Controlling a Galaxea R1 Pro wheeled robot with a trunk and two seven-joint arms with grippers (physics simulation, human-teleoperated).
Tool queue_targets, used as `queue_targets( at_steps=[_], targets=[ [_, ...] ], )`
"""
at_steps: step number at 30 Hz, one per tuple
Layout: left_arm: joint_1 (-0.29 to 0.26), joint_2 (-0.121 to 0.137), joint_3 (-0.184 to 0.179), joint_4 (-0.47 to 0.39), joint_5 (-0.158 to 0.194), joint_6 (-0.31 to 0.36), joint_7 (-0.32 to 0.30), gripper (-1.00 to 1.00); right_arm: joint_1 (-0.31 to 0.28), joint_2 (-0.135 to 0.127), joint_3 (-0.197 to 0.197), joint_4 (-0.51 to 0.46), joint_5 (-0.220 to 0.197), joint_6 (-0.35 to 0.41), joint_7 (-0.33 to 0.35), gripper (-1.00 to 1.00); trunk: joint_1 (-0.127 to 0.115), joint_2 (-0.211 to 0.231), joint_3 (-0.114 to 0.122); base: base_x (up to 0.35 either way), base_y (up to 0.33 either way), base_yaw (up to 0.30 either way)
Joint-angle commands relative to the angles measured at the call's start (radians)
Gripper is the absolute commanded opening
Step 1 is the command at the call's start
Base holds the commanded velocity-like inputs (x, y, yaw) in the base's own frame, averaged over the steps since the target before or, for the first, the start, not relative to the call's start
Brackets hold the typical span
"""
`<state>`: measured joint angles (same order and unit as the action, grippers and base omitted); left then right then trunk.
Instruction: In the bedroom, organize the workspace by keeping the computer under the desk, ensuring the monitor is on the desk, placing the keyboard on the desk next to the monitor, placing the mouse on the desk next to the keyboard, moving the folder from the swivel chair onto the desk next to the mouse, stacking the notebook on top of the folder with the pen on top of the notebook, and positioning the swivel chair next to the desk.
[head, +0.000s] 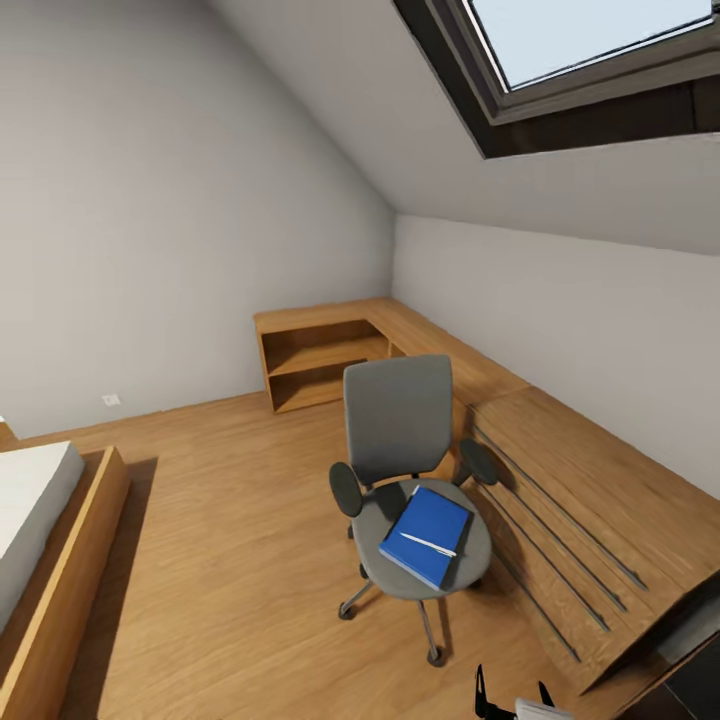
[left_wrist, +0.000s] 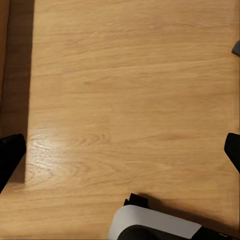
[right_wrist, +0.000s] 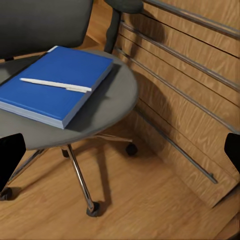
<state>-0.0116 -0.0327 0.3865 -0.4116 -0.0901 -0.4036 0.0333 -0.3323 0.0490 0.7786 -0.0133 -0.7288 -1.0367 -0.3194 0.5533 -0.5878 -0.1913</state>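
The swivel chair (head: 398, 415) stands on the wooden floor with its grey seat (right_wrist: 107, 95) facing me. A blue flat book-like stack (head: 426, 535) (right_wrist: 57, 82) lies on the seat; I cannot tell folder from notebook in it. The thin pale pen (head: 428, 544) (right_wrist: 55, 84) rests across its top. My right gripper (head: 512, 695) (right_wrist: 122, 152) is open and empty, low in front of the chair and a short way from the seat. My left gripper (left_wrist: 120, 152) is open over bare floor, holding nothing.
A light wooden dresser (head: 570, 500) with long bar handles (right_wrist: 180, 57) runs along the right wall beside the chair, and joins an open wooden shelf unit (head: 320, 360) in the far corner. A bed (head: 40, 540) is at the left. A dark surface (head: 700, 680) shows at the lower right corner.
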Motion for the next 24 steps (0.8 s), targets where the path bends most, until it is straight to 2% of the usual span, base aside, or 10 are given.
queue_targets(
  at_steps=[1, 12, 17, 20, 22, 24],
  targets=[
    [-0.001, -0.001, 0.005, 0.000, -0.010, -0.003, 0.003, 1.00, -0.001, 0.000, 0.008, 0.000, 0.000, -0.001, -0.009, 1.00, 0.000, -0.001, -0.002, 0.000, -0.060, 0.001],
    [-0.001, 0.000, 0.005, -0.001, -0.009, -0.006, 0.002, 1.00, -0.001, 0.001, 0.009, 0.000, 0.002, 0.003, -0.007, 1.00, 0.000, -0.001, -0.002, 0.000, -0.011, 0.000],
    [-0.001, 0.002, 0.006, -0.011, -0.006, -0.006, 0.004, 1.00, -0.001, 0.006, 0.012, -0.007, 0.023, 0.002, -0.004, 1.00, 0.000, -0.001, -0.002, 0.000, 0.000, 0.000],
    [-0.001, 0.001, 0.007, -0.075, -0.005, 0.001, 0.004, 1.00, -0.004, 0.005, 0.010, -0.022, 0.033, 0.010, -0.006, 1.00, 0.000, -0.001, -0.002, 0.000, 0.000, 0.000],
    [-0.001, -0.011, 0.008, -0.236, -0.003, 0.048, 0.003, 1.00, -0.054, -0.001, 0.007, -0.071, 0.038, 0.080, -0.009, 1.00, 0.000, -0.001, -0.002, 0.000, 0.000, 0.000],
    [-0.001, -0.024, 0.008, -0.327, -0.003, 0.110, 0.002, 1.00, -0.094, -0.008, 0.007, -0.097, 0.039, 0.137, -0.009, 1.00, 0.000, -0.001, -0.002, 0.000, 0.000, 0.000]
  ],
)
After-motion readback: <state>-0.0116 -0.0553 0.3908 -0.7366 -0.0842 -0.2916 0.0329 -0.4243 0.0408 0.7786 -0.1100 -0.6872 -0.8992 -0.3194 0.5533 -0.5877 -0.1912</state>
